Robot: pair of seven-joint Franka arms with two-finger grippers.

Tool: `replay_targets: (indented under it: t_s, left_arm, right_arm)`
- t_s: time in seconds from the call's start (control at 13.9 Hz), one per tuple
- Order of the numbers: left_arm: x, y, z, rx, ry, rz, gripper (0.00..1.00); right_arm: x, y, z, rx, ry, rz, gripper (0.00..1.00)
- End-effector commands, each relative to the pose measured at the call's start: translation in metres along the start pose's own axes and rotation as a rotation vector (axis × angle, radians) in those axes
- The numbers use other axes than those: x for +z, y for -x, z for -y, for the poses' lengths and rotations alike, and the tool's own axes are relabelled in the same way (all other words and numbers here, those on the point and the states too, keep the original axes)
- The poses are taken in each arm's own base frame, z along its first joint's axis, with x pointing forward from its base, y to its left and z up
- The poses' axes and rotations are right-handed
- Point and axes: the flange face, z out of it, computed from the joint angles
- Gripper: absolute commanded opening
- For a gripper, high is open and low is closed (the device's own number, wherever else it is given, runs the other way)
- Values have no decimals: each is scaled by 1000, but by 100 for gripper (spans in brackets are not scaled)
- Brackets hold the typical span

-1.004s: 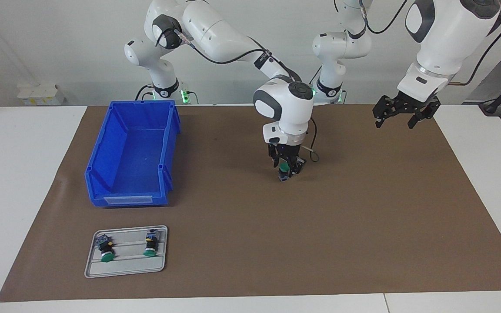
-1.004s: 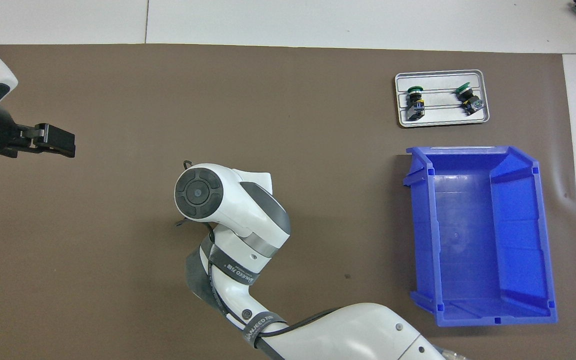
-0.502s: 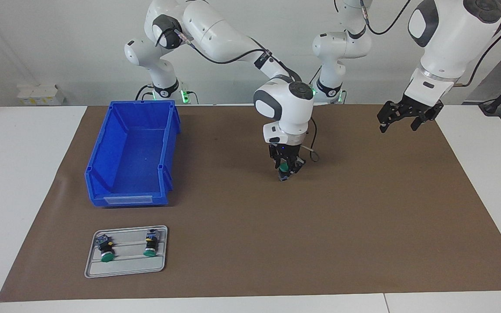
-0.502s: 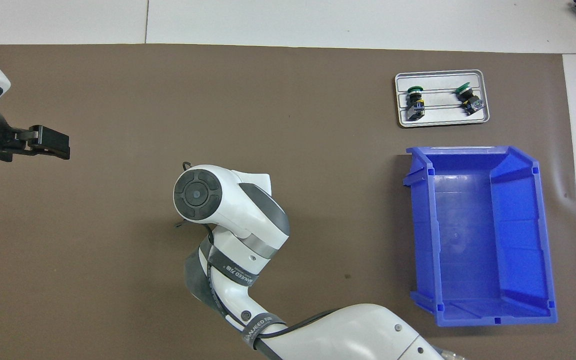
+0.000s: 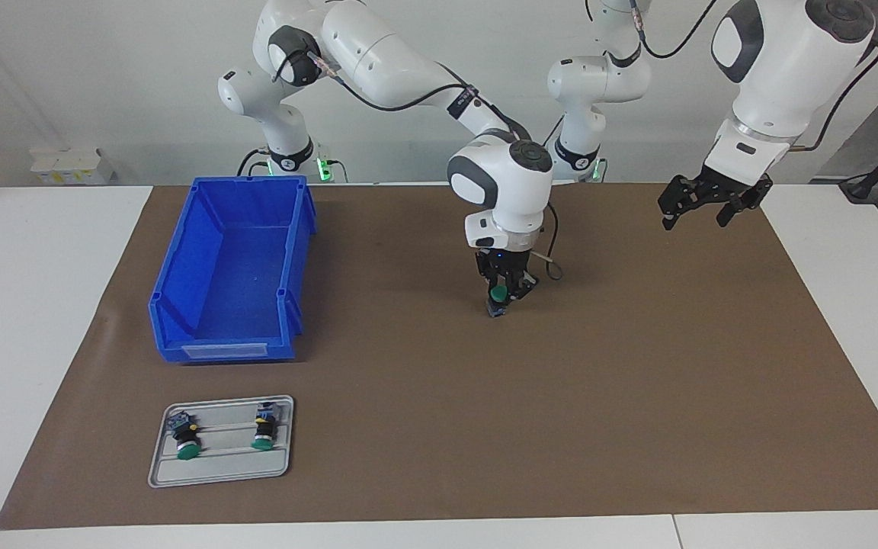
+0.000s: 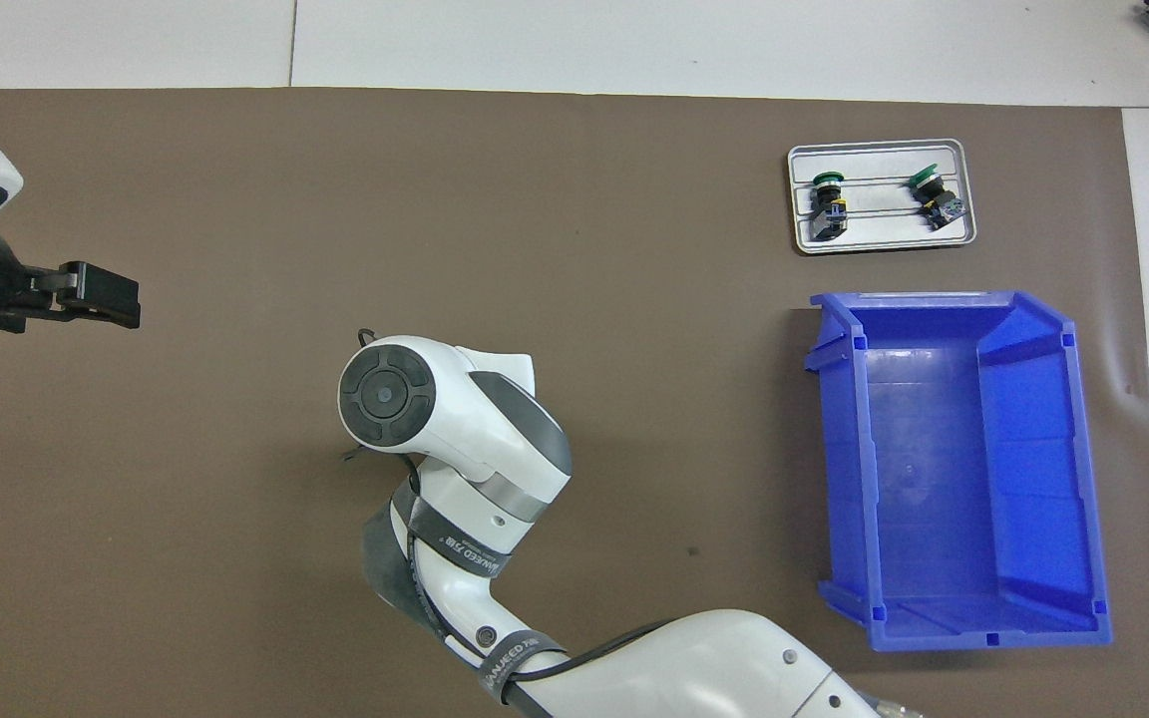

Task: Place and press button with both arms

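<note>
The button point(image 5: 497, 296), green cap on a dark body, stands on the brown mat point(image 5: 637, 366) near the table's middle. My right gripper point(image 5: 499, 293) points straight down and is shut on the button, whose base is at the mat. In the overhead view the right arm's wrist point(image 6: 435, 419) hides both. My left gripper point(image 5: 702, 207) point(image 6: 101, 299) hangs open and holds nothing, high over the mat toward the left arm's end.
An open blue bin point(image 5: 225, 267) point(image 6: 954, 469) sits toward the right arm's end. Farther from the robots than the bin, a grey tray point(image 5: 225, 467) point(image 6: 884, 236) holds two more green-capped buttons point(image 5: 186, 440) point(image 6: 827, 194).
My right gripper has closed tighter on the button and its wrist has shifted slightly. The left gripper has barely moved.
</note>
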Motion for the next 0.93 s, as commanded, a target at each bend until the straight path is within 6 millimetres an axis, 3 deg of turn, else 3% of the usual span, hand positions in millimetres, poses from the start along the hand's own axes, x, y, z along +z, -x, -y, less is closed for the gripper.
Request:
replay_targets:
  t_s: [0.0, 0.29, 0.65, 0.86]
  left_arm:
    - [1, 10, 5, -10, -17, 2, 100]
    - [0, 10, 5, -12, -16, -2, 100]
    - [0, 10, 5, -12, -16, -2, 100]
    - [0, 10, 5, -12, -16, -2, 100]
  right_arm:
    - [-9, -12, -3, 31, -1, -21, 0]
    - [-64, -37, -17, -19, -52, -24, 0]
    - [-114, -85, -86, -265, -34, -31, 0]
    - [-127, -124, -125, -348, -21, -9, 0]
